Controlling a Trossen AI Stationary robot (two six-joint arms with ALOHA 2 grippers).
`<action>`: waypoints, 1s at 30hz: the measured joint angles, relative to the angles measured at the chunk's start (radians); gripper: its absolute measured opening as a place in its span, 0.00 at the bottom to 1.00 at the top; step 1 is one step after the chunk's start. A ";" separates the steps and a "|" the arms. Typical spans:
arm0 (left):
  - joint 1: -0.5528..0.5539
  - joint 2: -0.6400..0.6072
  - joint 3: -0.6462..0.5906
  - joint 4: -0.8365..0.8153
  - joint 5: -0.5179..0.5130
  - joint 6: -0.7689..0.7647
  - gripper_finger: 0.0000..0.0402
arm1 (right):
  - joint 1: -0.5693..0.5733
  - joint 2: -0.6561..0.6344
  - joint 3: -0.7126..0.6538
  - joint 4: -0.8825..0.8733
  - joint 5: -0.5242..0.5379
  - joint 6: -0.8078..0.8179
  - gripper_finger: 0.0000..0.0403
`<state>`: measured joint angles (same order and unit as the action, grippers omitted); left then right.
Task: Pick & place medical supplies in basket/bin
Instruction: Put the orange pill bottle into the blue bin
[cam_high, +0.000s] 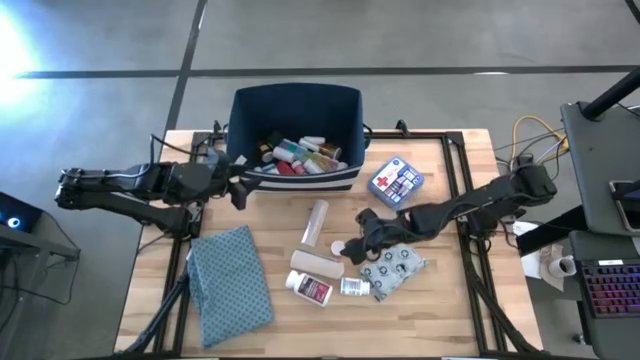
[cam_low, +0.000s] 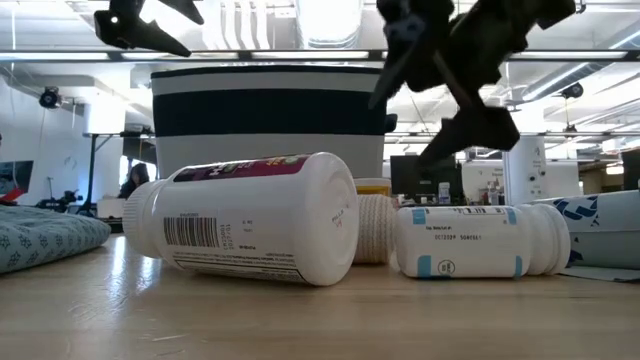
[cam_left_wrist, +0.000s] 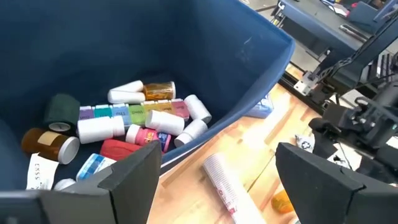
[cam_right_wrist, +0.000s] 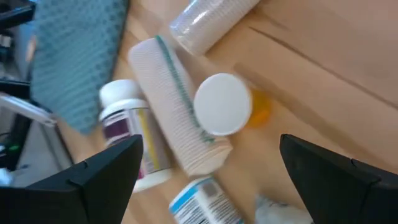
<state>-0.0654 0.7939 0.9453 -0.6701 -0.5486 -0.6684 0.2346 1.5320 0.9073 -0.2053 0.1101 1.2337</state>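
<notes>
Right gripper (cam_high: 362, 238) hovers fingers wide, empty, over white-capped amber bottle (cam_right_wrist: 225, 104). Pick step: you descend, centre on cap. Left gripper (cam_high: 240, 189) wide, empty, at bin (cam_high: 296, 101).

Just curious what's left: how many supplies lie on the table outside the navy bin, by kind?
White plastic pill bottles: 2
Orange white-capped bottle: 1
Tan bandage roll: 1
Clear tube: 1
Grey patterned pouch: 1
Blue-white red-cross box: 1
Total: 7
</notes>
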 joint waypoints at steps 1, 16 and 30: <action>0.000 0.003 -0.001 0.000 0.000 -0.001 0.73 | 0.001 0.015 0.003 0.002 0.012 -0.009 0.91; -0.002 0.017 -0.003 -0.001 0.001 -0.004 0.73 | -0.006 0.367 0.356 -0.272 0.051 -0.231 0.91; -0.002 0.044 -0.004 -0.006 -0.001 -0.004 0.73 | -0.016 0.465 0.471 -0.424 0.061 -0.170 0.91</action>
<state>-0.0669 0.8381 0.9409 -0.6764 -0.5497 -0.6724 0.2184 1.9966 1.3781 -0.6288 0.1714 1.0637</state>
